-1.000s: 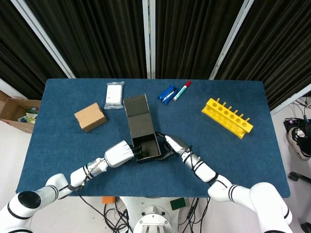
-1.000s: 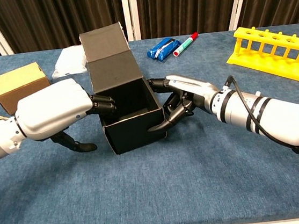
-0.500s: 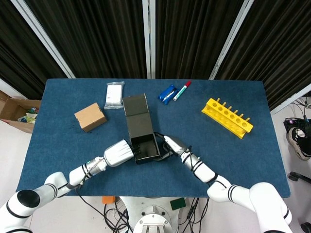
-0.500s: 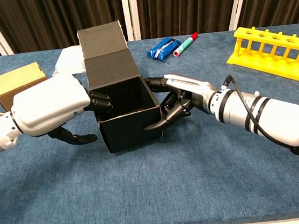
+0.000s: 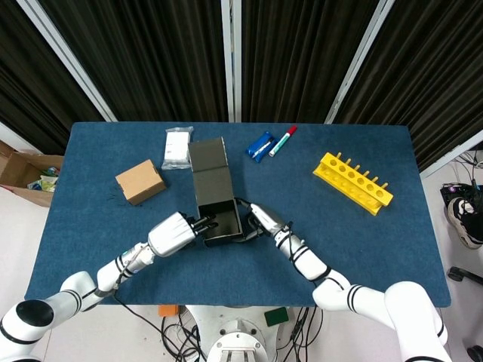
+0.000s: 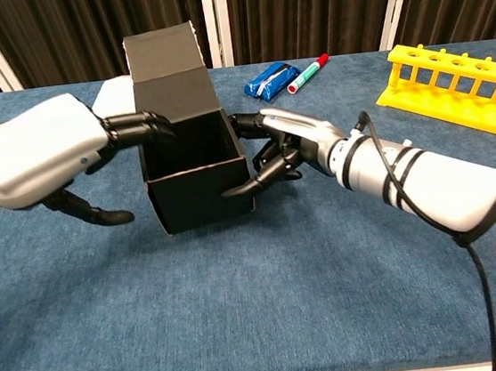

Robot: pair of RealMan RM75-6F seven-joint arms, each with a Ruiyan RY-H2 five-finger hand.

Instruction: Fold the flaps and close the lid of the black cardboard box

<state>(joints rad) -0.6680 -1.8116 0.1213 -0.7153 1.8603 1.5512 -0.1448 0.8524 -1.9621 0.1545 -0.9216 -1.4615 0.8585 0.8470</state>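
Note:
The black cardboard box [image 5: 219, 223] [image 6: 198, 189] stands open near the table's front middle. Its lid [image 5: 209, 169] [image 6: 169, 72] sticks up at the back, and the inside looks dark and empty. My left hand [image 5: 173, 234] [image 6: 41, 157] is at the box's left side, its fingers [image 6: 138, 126] reaching onto the top left rim while the thumb hangs low, apart from the box. My right hand [image 5: 264, 221] [image 6: 294, 141] presses against the right wall, with one fingertip [image 6: 235, 190] at the front right corner. Neither hand grips anything.
A brown carton [image 5: 140, 182] and a white packet [image 5: 177, 146] [image 6: 110, 91] lie at the back left. A blue packet [image 5: 260, 145] [image 6: 272, 79] and a red-capped marker [image 5: 283, 140] [image 6: 309, 72] lie behind the box. A yellow rack [image 5: 353, 182] [image 6: 455, 78] stands at the right.
The box has slid left and away from me, with both hands following it. My left hand has risen from the box's left wall to its top rim.

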